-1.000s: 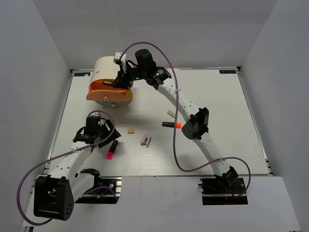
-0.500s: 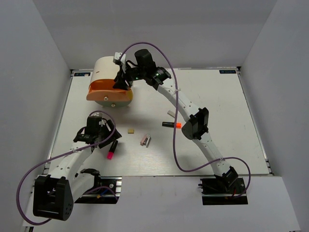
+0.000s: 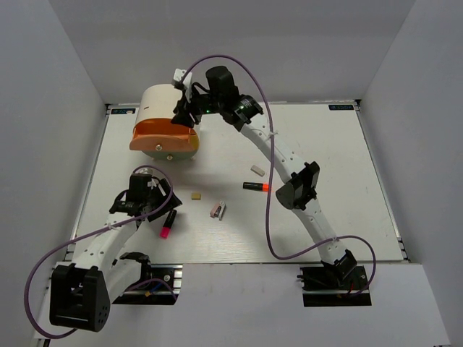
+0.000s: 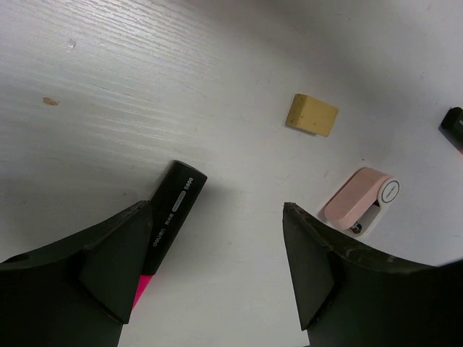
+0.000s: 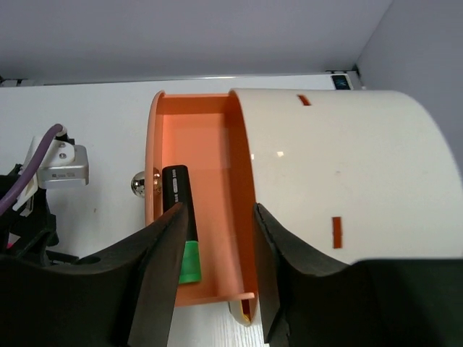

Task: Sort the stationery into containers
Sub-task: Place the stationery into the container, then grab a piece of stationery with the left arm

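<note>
White arms point(image 3: 103, 242), black joints point(image 3: 296, 189), purple cables point(image 3: 268, 220)

The spread end effector point(image 4: 215, 211) hovers beside a pink-capped marker point(image 4: 174, 204), tan eraser point(image 4: 312, 115) beyond.

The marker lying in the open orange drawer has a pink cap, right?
Not pink. The right wrist view shows the marker lying in the open orange drawer has a green cap. The pink-capped marker lies on the table.
</note>
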Robot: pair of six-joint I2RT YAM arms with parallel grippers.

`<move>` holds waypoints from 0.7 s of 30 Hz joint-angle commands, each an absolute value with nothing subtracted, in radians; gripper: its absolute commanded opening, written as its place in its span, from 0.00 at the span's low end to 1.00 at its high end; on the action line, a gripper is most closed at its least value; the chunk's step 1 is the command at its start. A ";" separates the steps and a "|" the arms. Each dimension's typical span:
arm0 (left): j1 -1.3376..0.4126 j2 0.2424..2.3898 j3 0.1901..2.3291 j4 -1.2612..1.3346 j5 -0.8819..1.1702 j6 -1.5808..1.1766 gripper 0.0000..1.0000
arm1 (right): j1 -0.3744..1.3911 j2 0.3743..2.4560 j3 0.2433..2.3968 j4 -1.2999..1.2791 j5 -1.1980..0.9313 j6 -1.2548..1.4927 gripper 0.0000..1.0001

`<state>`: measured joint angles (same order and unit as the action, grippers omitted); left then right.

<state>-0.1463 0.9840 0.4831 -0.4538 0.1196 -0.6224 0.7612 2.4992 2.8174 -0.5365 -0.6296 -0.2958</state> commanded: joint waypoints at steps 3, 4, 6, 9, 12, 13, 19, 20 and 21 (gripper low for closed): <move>-0.150 0.944 0.497 -0.448 0.138 -0.617 0.82 | 0.756 2.333 2.858 -0.621 -0.512 -0.293 0.44; -0.150 0.943 0.497 -0.448 0.149 -0.617 0.82 | 0.758 2.326 2.858 -0.644 -0.488 -0.291 0.44; -0.150 0.943 0.497 -0.448 0.159 -0.617 0.82 | 0.753 2.292 2.858 -0.757 -0.444 -0.294 0.44; -0.150 0.933 0.497 -0.439 0.170 -0.617 0.82 | 0.744 2.257 2.856 -0.915 -0.397 -0.311 0.44; -0.150 0.922 0.497 -0.439 0.179 -0.598 0.82 | 0.724 2.227 2.856 -1.032 -0.339 -0.325 0.44; -0.150 0.922 0.497 -0.430 0.179 -0.598 0.82 | 0.701 2.215 2.859 -1.051 -0.337 -0.331 0.44; -0.150 0.913 0.497 -0.430 0.189 -0.589 0.82 | 0.650 2.155 2.858 -1.131 -0.341 -0.324 0.44; -0.150 0.913 0.506 -0.420 0.198 -0.589 0.82 | 0.644 2.151 2.856 -1.137 -0.339 -0.324 0.44; -0.150 0.913 0.506 -0.420 0.198 -0.578 0.82 | 0.640 2.140 2.858 -1.140 -0.337 -0.322 0.44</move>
<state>-0.1463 0.9363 0.4831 -0.4397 0.1741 -0.6006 0.6544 2.2158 2.8319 -1.0836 -0.3550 -0.3222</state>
